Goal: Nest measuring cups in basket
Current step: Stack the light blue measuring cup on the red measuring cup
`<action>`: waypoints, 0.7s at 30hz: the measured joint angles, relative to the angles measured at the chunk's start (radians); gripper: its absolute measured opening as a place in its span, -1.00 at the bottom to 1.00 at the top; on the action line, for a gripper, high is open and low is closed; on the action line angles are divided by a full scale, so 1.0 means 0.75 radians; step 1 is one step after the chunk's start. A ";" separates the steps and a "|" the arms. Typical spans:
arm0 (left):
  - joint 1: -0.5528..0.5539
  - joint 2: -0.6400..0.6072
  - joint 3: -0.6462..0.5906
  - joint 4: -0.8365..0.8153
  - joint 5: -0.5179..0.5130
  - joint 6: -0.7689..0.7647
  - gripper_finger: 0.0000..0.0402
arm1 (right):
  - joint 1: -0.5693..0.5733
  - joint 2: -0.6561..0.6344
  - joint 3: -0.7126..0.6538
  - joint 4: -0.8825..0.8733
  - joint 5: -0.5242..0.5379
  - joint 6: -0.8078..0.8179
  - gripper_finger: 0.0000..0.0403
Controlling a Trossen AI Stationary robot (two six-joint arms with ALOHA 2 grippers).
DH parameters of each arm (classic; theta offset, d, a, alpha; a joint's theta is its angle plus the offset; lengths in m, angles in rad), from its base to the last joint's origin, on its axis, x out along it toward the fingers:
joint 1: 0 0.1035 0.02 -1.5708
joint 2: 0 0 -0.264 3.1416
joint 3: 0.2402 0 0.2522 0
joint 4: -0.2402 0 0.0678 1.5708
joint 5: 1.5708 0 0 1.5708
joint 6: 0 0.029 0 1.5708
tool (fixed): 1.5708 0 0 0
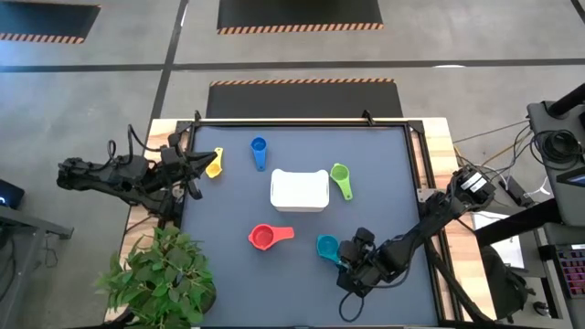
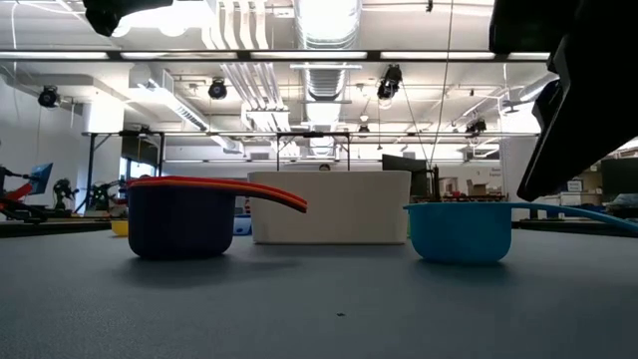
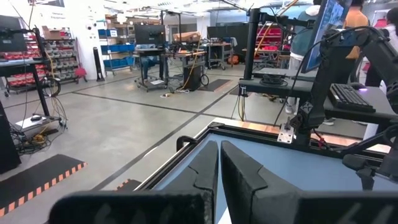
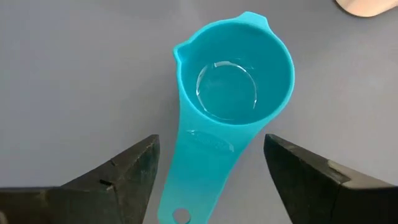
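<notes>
The white basket [image 1: 299, 190] stands mid-table on the dark mat. Around it, each resting upright on its base, are a yellow measuring cup [image 1: 215, 164], a blue one [image 1: 259, 152], a green one [image 1: 341, 179], a red one [image 1: 268, 237] and a teal one [image 1: 327, 246]. My right gripper [image 4: 211, 180] is open and slants down over the teal cup [image 4: 239, 74]. Its fingers stand on either side of the cup's handle [image 4: 202, 158] without touching it. My left gripper [image 3: 219, 168] is shut, held level above the table's left edge near the yellow cup.
A potted plant [image 1: 160, 279] sits at the table's near left corner. In the low view the red cup [image 2: 179, 214] and the teal cup [image 2: 461, 229] stand in front of the basket [image 2: 329, 206]. Bare mat lies along the near edge.
</notes>
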 joint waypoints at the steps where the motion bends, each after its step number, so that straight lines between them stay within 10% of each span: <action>1: 0.000 0.000 0.000 0.000 0.000 0.000 -1.00 | 0.000 0.000 0.000 0.001 -0.002 0.000 0.42; 21: 0.000 0.001 0.000 0.000 0.000 0.010 -1.00 | 0.000 0.025 -0.091 0.120 -0.005 0.029 0.30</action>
